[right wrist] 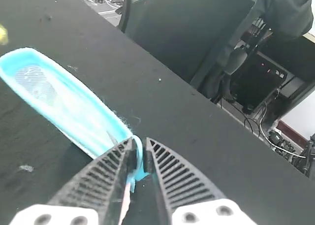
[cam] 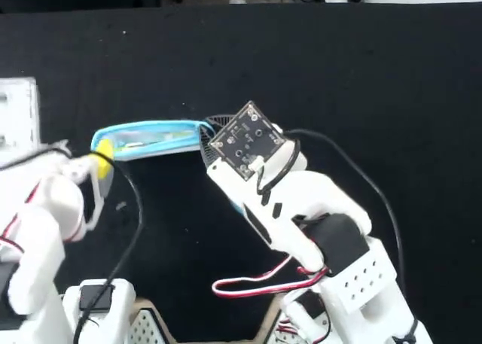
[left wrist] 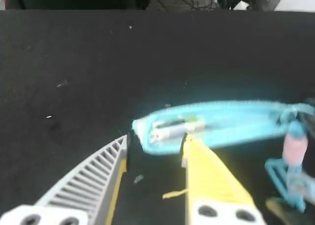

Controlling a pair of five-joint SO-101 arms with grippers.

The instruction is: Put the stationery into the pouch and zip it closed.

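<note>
Overhead, the pouch [cam: 151, 137] was held lengthwise, left to right, above the black table [cam: 339, 73], somewhat left of the middle. My left gripper [cam: 102, 162] sat at its left end and my right gripper [cam: 211, 132] at its right end, one arm to each end. I judged that was so one could hold the pouch steady while the other worked the zip.

Next, from my left wrist, my left jaws were spread, one white and one yellow, with the left end of the pouch lying between their tips. I could not tell how firmly they bore on it. Some stationery [left wrist: 174, 126] showed pale and green through the pouch's side, so the filling looked done, at least in part.

Lastly, from my right wrist, my right jaws were pressed nearly together, pinching the pouch's near end. The rest of the pouch stretched away from them, clear of the table. I took this for the zipping step. Whether the zip was already run shut, I could not tell.
</note>
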